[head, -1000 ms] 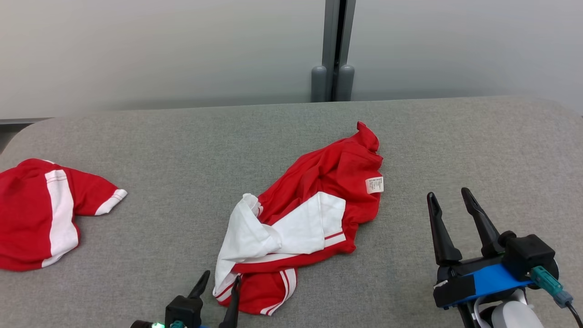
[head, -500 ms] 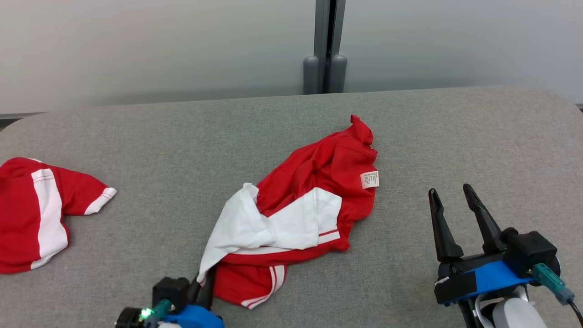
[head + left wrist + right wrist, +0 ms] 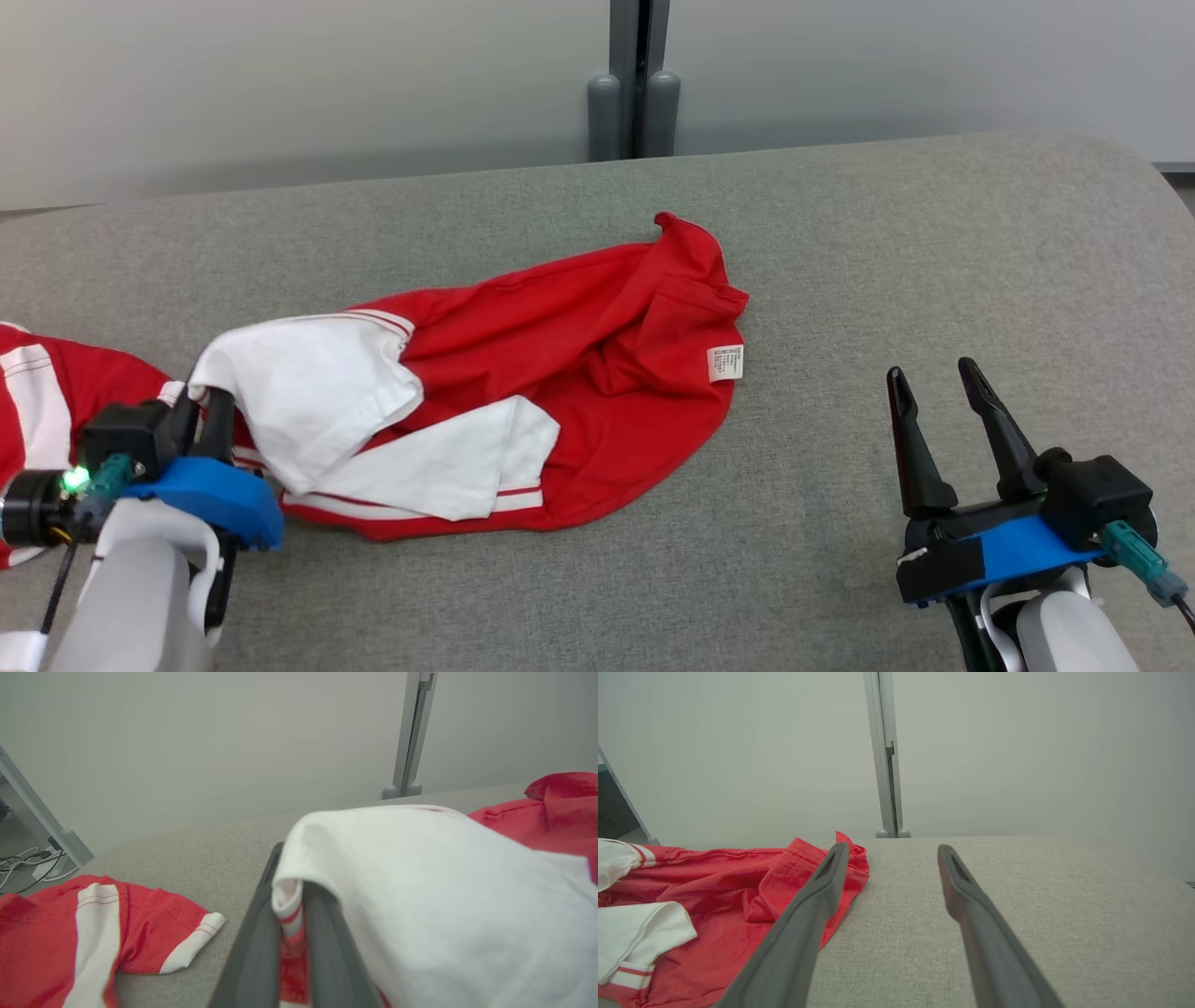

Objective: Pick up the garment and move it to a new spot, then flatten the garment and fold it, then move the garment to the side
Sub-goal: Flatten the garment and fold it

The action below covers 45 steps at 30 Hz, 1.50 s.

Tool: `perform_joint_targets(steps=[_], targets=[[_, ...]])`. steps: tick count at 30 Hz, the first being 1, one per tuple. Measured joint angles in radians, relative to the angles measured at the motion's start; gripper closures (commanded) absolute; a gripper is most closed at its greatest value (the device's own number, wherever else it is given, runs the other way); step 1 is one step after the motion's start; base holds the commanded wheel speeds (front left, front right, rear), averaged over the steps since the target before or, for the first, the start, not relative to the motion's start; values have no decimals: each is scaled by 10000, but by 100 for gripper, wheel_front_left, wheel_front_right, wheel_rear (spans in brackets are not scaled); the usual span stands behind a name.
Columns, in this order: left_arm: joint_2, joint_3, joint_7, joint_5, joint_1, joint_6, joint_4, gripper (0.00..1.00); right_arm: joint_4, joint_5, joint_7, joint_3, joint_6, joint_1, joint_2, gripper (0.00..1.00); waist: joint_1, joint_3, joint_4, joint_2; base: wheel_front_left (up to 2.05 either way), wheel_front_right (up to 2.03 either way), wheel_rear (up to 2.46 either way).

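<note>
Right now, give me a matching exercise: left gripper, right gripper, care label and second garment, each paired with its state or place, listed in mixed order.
1. left gripper
2. right gripper
3. care label
4. second garment

A. open, over the bare grey surface
B. white tag on the red fabric of the garment
C. shut on the garment's white part
D. lying at the surface's left end

Pairs: 1-C, 2-A, 3-B, 4-D.
</note>
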Motion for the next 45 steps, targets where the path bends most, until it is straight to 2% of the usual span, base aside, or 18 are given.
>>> perform_joint_targets(steps=[7, 8, 9, 10, 14, 19, 29, 33, 39, 45], targets=[[253, 75, -2, 8, -1185, 0, 671, 100, 65, 0, 0, 52, 0, -185, -25, 0, 0, 286, -342, 0, 0, 0, 0], [245, 63, -2, 10, -1284, 0, 773, 85, 67, 0, -2, 58, 0, -201, -23, 0, 0, 315, -366, 0, 0, 0, 0], [221, 61, 0, 10, -1361, 0, 848, 30, 67, 0, 0, 54, 0, -213, -25, 0, 0, 336, -378, 0, 0, 0, 0], [194, 79, 0, 6, -1413, 0, 892, 0, 69, 0, 0, 52, 0, -222, -23, 0, 1, 347, -387, 0, 0, 0, 0], [31, 165, 0, -10, -1362, 33, 913, 0, 98, -6, 0, -38, 0, -222, -12, 0, 1, 278, -332, 0, 0, 0, 0], [-286, 407, 0, -92, -423, 105, 502, 0, 148, -19, 0, -140, 0, -189, -10, 0, 0, 55, -119, 0, 0, 0, 0], [-1210, 456, -2, 345, 1687, 349, -2240, 0, 150, 0, 0, -176, 0, 12, 67, 0, -1, -264, 548, 0, 0, 0, 0], [-1427, 405, -2, 543, 2132, 353, -2863, 0, 157, 0, 0, -136, 0, 42, 98, 0, -1, -315, 688, 0, 0, 0, 0], [-1607, 58, -2, 698, 2379, 253, -3149, 0, 213, 35, 0, -48, 0, 42, 111, 0, -1, -376, 648, 0, 0, 0, 0], [-1864, -635, -2, 548, 2738, 90, -2694, 0, 245, 117, -2, -10, 0, 43, 117, 0, -1, -355, 411, 0, 0, 0, 0]])
